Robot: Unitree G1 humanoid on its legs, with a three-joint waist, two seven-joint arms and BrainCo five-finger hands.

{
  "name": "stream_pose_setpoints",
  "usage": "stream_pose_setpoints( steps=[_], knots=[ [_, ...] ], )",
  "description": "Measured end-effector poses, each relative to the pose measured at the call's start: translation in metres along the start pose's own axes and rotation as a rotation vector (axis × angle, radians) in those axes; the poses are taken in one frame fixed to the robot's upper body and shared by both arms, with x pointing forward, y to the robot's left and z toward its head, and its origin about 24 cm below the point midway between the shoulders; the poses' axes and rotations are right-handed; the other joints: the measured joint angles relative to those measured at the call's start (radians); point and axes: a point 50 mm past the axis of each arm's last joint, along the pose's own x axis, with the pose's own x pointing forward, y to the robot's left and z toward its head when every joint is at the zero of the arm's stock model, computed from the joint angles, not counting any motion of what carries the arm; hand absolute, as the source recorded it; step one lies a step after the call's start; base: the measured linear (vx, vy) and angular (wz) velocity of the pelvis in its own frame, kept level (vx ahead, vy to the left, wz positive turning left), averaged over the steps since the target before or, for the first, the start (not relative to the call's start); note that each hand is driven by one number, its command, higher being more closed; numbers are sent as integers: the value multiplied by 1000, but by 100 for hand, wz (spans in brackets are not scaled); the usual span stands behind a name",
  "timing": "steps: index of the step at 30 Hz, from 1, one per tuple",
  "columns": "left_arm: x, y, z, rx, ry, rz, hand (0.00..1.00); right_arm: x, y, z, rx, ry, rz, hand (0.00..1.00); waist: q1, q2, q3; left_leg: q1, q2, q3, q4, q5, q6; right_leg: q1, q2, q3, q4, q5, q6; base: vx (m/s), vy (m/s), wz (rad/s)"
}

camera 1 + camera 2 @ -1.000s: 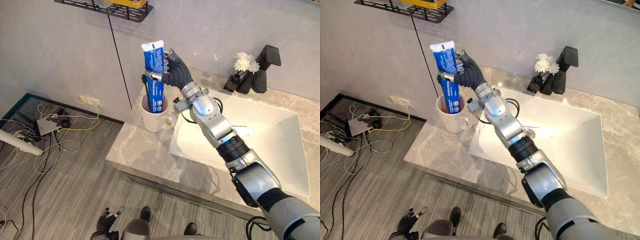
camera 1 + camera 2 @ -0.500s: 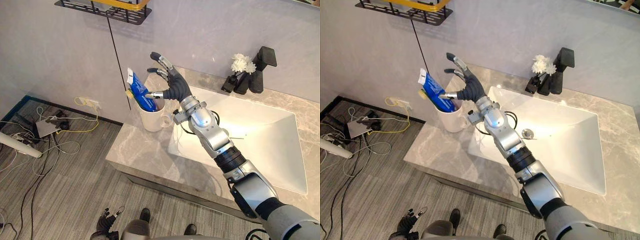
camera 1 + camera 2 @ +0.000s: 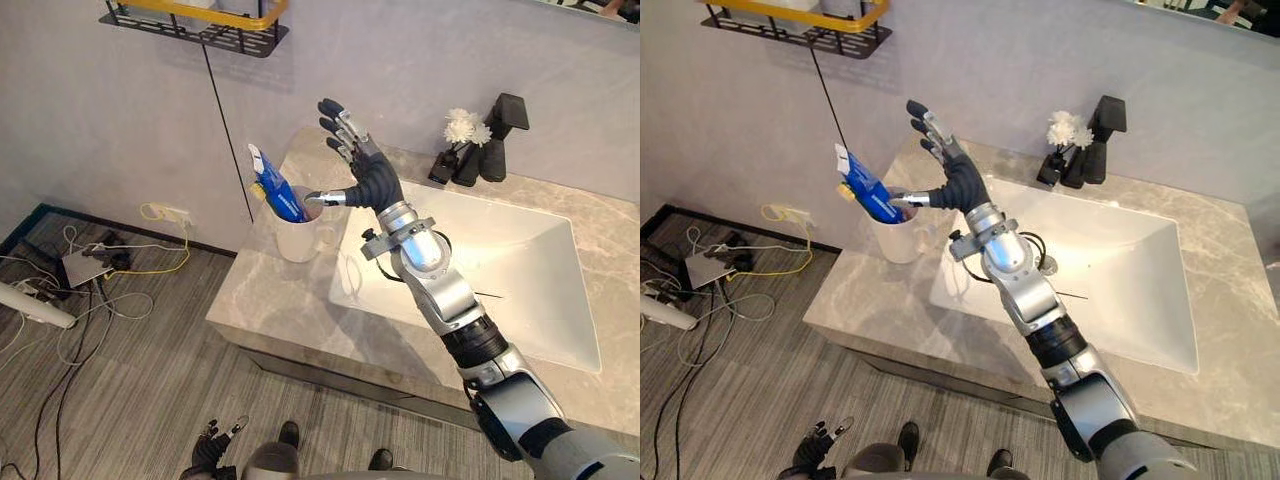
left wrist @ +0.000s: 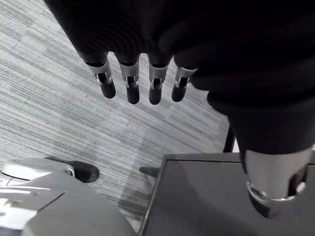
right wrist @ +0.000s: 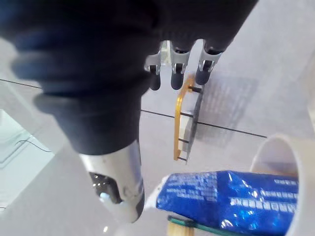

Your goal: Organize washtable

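place: bathroom | evidence: grey stone washtable (image 3: pixel 275 312), white sink (image 3: pixel 505 265), black faucet (image 3: pixel 496 148), toothpaste tube (image 3: pixel 273 187) in mug (image 3: pixel 298 238)

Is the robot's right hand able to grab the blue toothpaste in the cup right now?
Probably yes. The right hand is open beside the white cup, thumb tip close to the blue toothpaste tube that leans out over the rim, and nothing sits between them.
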Motion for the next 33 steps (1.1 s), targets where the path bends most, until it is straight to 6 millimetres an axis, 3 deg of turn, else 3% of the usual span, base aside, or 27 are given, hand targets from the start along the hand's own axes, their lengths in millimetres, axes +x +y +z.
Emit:
stream_pose_setpoints(
  steps=[7,11,15,18,21,27,29,32,33],
  knots=[
    [-3,2,-11,6,35,3,0,-16,-64,66,-244,-243,-105,0,-31,2,-42,12,1,27,-18,0,0,-13,1,30,1,0,0,-8,-3,-11],
    [-4,3,-13,10,44,-15,0,-54,-112,111,-446,-365,-277,0,-65,0,-63,19,1,38,-31,0,0,-20,1,39,2,0,0,6,-4,-9],
    [-5,5,-18,14,60,-16,0,-92,-148,143,-591,-440,-486,0,-106,1,-84,24,3,55,-43,0,0,-34,2,62,4,0,0,-7,-10,-17],
    [-6,6,-23,21,76,-26,0,-130,-170,153,-684,-416,-654,0,-139,5,-107,37,4,71,-55,-1,1,-38,4,81,4,0,0,-11,-9,-19],
    [-6,6,-23,30,76,-28,0,-158,-182,150,-704,-348,-761,0,-162,8,-123,33,4,83,-56,-1,2,-50,4,89,7,0,0,-21,-11,-14],
    [-6,3,-22,19,74,-33,0,-234,-193,95,-609,16,-1009,0,-181,13,-150,34,6,94,-56,-1,1,-63,7,100,7,0,0,-31,-18,-6],
    [-6,3,-23,-16,77,-30,0,-274,-185,63,-547,233,-1131,0,-188,14,-152,34,6,97,-56,-1,1,-65,7,102,7,0,0,-25,-15,-4],
    [-7,2,-24,-28,82,-31,0,-322,-160,32,-430,444,-1283,0,-195,21,-156,35,8,112,-57,-2,1,-69,7,111,7,0,0,-18,-12,-8],
    [-7,2,-25,-39,84,-28,0,-329,-155,28,-402,474,-1306,0,-195,23,-157,36,8,117,-57,-3,1,-69,6,112,8,0,0,-9,-4,-13]
  ],
)
